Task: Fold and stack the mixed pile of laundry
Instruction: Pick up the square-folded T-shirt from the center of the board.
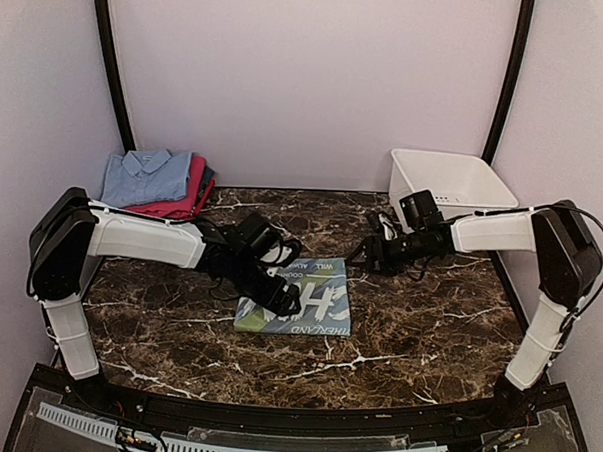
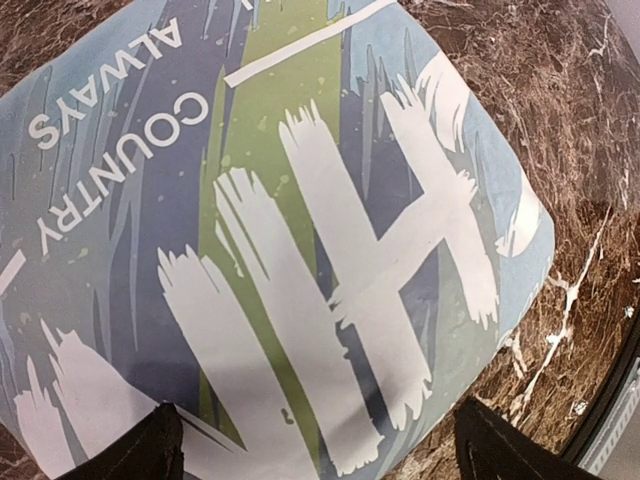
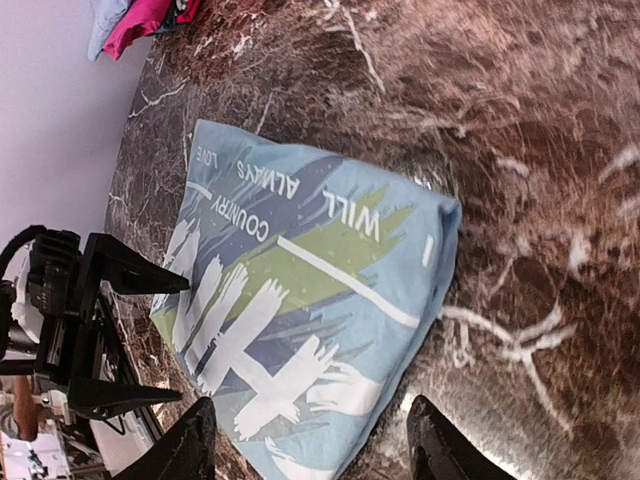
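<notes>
The left gripper (image 2: 325,445) gapes over the folded pale-blue, white-printed cloth tee (image 2: 300,250) and the right gripper (image 3: 315,440) hangs spread and empty, so pinching opposite edges evenly should preserve the fold.

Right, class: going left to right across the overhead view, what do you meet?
Folded stack of pale blue and magenta clothes, folded pale blue printed tee, right gripper, white rectangular plastic tub.

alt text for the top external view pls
A folded blue printed tee lies centre frame, the open left tool over its left half, the open right tool beyond its far right corner. Folded blue and pink clothes are stacked far left; a white tub far right.
</notes>
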